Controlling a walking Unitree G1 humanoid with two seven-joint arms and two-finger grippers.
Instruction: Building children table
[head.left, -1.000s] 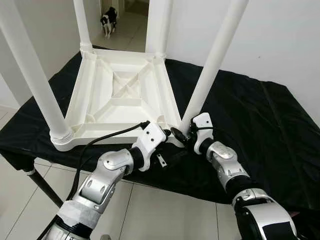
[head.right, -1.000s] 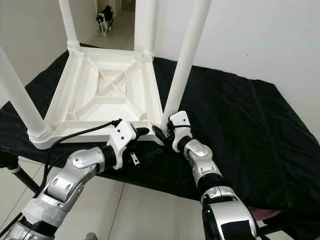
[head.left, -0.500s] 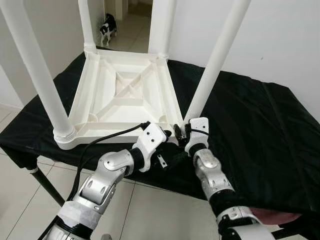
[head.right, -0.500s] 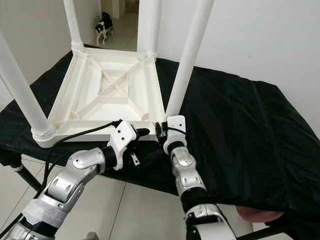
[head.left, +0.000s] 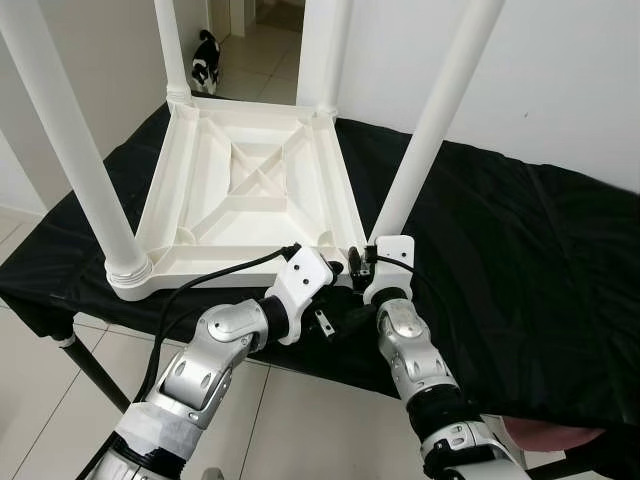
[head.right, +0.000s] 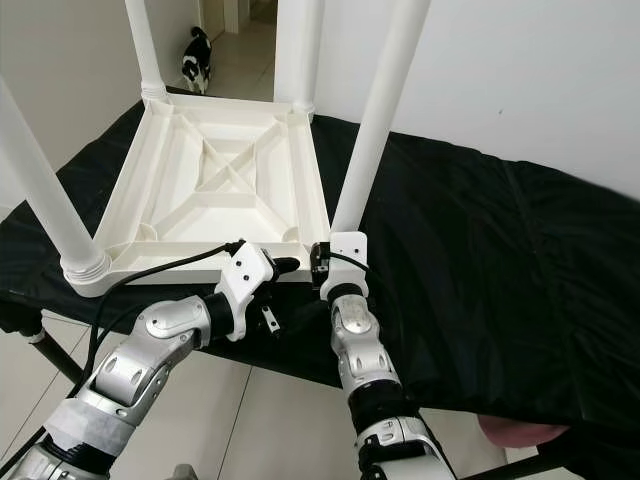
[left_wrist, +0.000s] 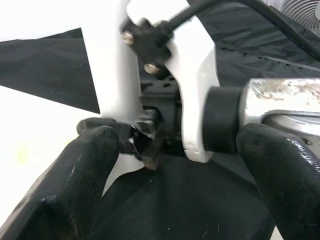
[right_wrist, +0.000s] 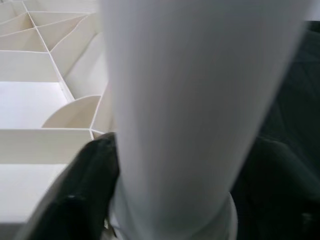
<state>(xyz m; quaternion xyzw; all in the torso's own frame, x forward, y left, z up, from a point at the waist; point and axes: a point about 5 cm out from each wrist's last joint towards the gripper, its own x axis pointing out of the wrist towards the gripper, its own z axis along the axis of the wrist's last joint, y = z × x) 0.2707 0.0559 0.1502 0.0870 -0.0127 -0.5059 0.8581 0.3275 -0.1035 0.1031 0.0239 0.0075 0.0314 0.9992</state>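
A crumpled black cloth (head.left: 500, 250) covers the table, hanging over its near edge. A black metal table leg (head.left: 95, 375) shows at near left on pale floor tiles (head.left: 40, 420). A black-and-white dog (head.left: 205, 60) stands in the far doorway. White wall (head.left: 560, 80) behind, far right.

support: black-draped bench (head.left: 520, 260) | on it: upturned white children table (head.left: 250, 195), apparently flat

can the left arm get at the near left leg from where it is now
Probably yes. The left gripper sits at the near right corner of the table, and the near left leg stands along the same front edge with only the arm's own cable between.
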